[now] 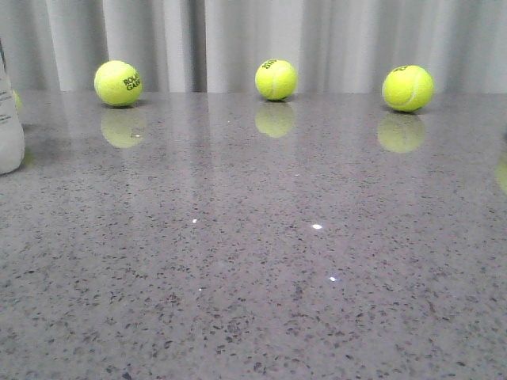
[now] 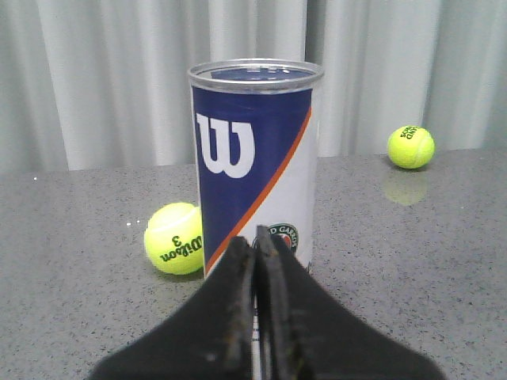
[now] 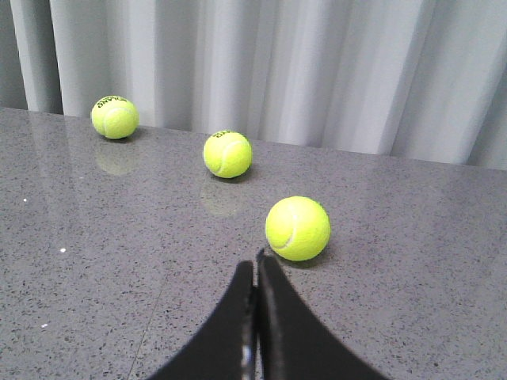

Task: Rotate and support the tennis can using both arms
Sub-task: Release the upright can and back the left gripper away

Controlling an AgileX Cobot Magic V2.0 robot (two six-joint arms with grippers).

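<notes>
Left wrist view shows the left black tapering gripper (image 2: 255, 237) with its fingers pressed together, holding nothing, its tips just before the upright white-and-navy tennis can (image 2: 255, 158) with white W logo, orange stripe and silver rim. One yellow-green tennis ball (image 2: 174, 238) lies beside the can; another (image 2: 410, 147) lies farther off near the pale curtain (image 2: 103, 79). The right black gripper (image 3: 256, 261) is likewise pressed together and empty, near a yellow-green ball (image 3: 298, 228) on the grey speckled table (image 3: 95, 261). From the front, the can (image 1: 9, 127) stands at the table's far left edge.
</notes>
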